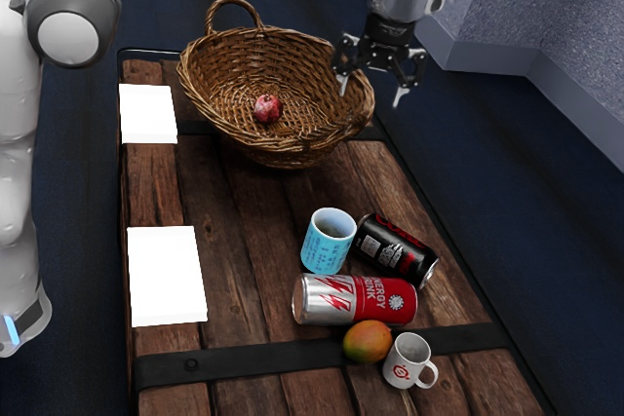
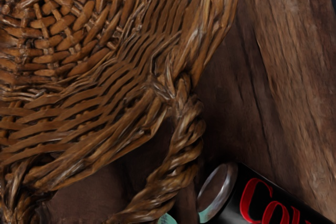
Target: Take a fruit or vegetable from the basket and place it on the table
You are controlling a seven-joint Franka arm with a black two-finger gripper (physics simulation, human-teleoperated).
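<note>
One plank table (image 1: 244, 260), dark-blue floor (image 1: 517, 172) (carpet, perhaps), speckled wall (image 1: 575, 7).

A fruit (image 1: 267, 108) lies in the basket (image 1: 219, 63) at the far end of the surface (image 1: 244, 241). Nearer, a cup (image 1: 327, 245) stands at the exterior view's left of a soda can (image 1: 395, 250). Before them lie an energy-drink can (image 1: 356, 300), then a mango (image 1: 367, 342) beside a mug (image 1: 403, 361).
</note>
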